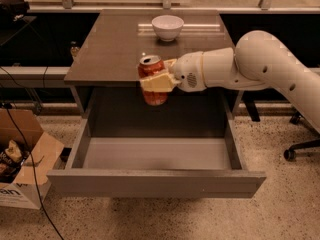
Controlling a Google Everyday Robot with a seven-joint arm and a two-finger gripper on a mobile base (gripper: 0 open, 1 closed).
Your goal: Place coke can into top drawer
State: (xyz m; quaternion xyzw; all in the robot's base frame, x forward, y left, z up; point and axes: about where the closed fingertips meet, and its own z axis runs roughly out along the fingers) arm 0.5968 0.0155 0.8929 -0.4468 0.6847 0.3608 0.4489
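The coke can, red-orange with a silver top, is upright in my gripper, whose cream fingers are shut around its middle. The can hangs in the air just in front of the brown cabinet top's front edge, above the back part of the top drawer. The drawer is pulled fully open; its light grey floor is bare. My white arm reaches in from the right.
A white bowl stands at the back of the brown cabinet top. A cardboard box with cables sits on the floor to the left. An office chair base is at the right.
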